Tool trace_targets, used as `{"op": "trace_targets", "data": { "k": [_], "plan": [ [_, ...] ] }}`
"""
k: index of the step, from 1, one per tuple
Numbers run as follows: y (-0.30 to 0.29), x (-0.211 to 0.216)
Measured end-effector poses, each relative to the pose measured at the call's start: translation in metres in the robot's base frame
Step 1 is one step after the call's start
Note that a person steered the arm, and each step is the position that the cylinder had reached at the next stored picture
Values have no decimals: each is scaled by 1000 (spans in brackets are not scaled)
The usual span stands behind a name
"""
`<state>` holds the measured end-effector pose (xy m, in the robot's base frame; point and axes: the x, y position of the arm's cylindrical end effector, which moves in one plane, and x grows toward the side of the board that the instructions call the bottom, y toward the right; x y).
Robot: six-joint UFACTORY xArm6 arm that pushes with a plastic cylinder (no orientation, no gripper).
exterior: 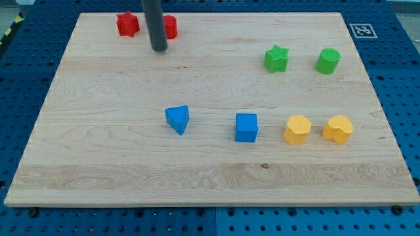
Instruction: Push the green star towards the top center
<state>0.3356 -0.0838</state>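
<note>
Item: small green star-shaped block [276,58], sitting upper right on the pale wooden board [98,170], untouched. My tip [159,49], a bare rod with no claw, is standing well left between two red blocks. Approach pending; next move probably requires circling to the star's right side.

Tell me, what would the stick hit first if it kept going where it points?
Probably just the wooden board: my tip points down at bare wood near the red star, though depth is unclear.
</note>
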Motion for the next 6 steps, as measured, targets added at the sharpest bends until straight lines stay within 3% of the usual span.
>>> {"op": "trace_targets", "data": {
  "k": [1,3,6],
  "plan": [
    [70,44],
    [223,47],
    [229,11]
  ]
}}
